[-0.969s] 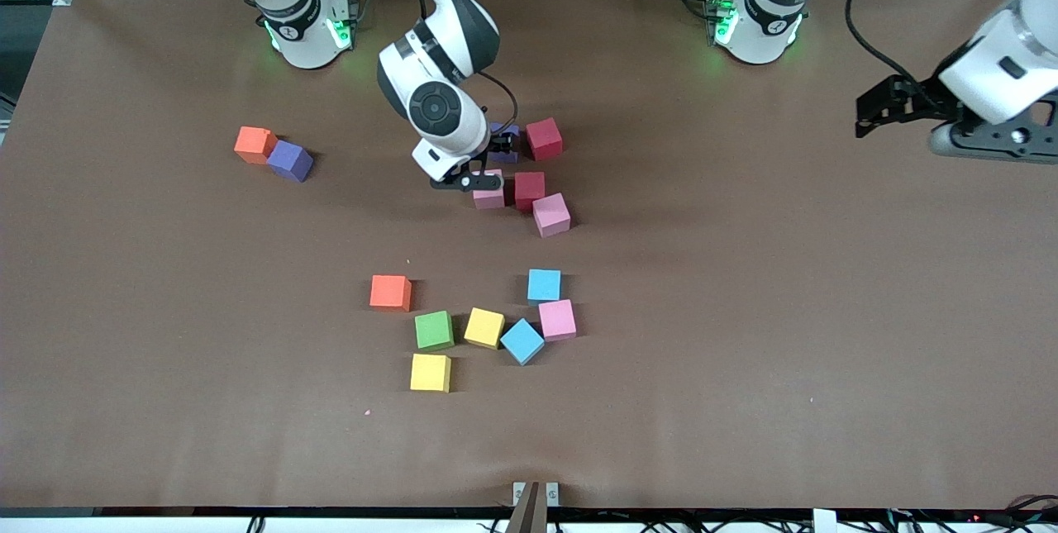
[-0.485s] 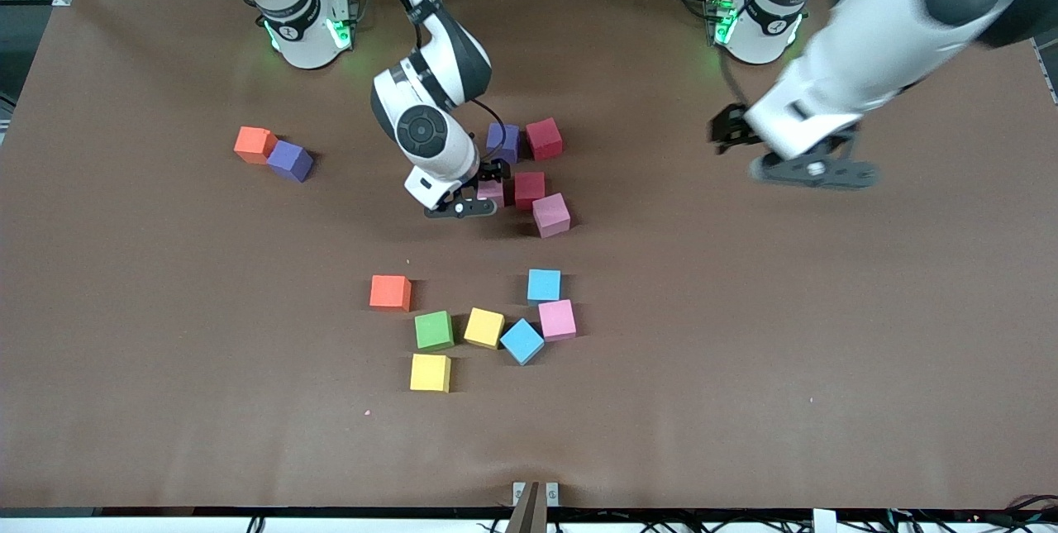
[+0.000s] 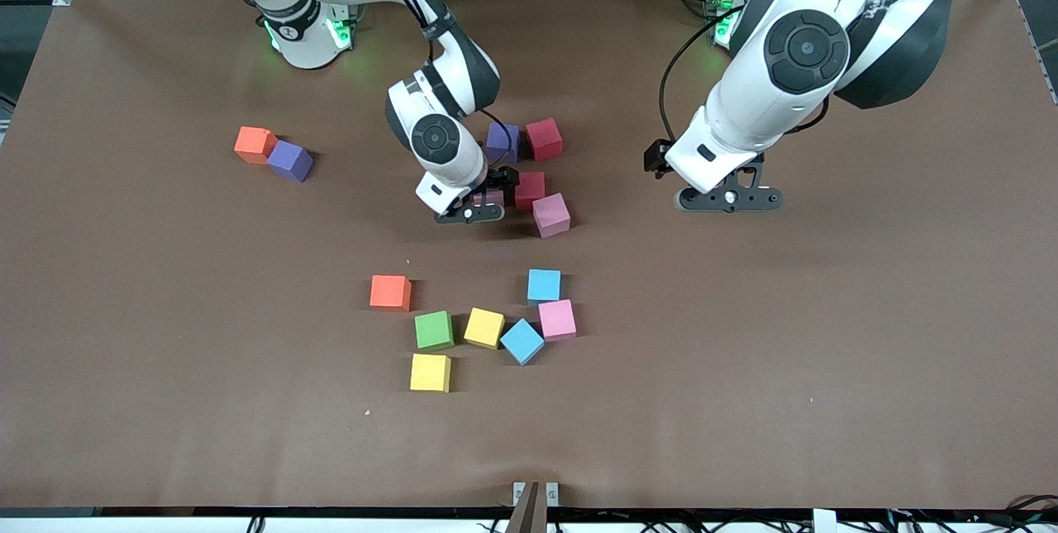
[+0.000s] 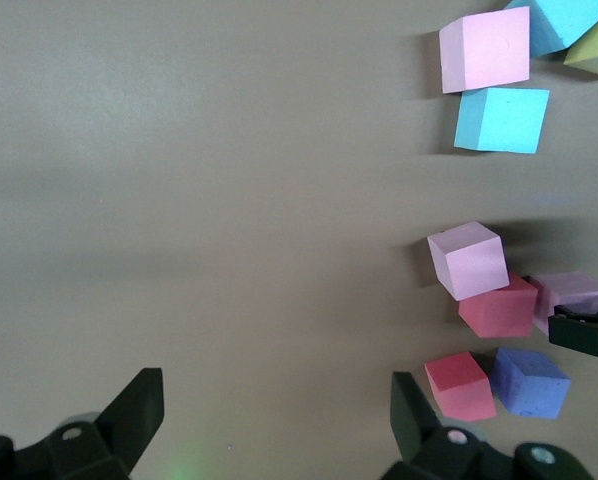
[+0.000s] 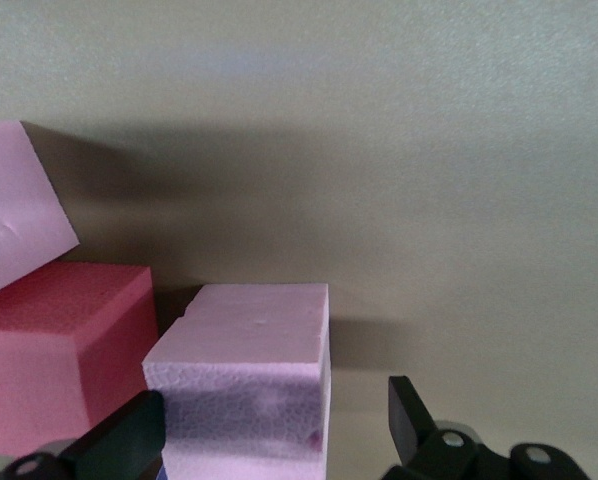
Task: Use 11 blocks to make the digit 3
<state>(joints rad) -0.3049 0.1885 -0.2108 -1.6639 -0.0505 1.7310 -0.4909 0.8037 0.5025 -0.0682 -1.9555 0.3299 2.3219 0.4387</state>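
Between the spread fingers of the right claw (image 5: 269, 425) sits a pale pink block (image 5: 247, 385), close to a red block (image 5: 64, 335) alongside. Well off toward its own end, the left claw (image 3: 727, 198) hovers agape over bare bench (image 3: 826, 310).

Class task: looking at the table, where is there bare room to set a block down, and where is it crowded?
Bare: the table toward the left arm's end, under the open left end effector. Crowded: around the pink block between the right end effector's open fingers, close to a red block.
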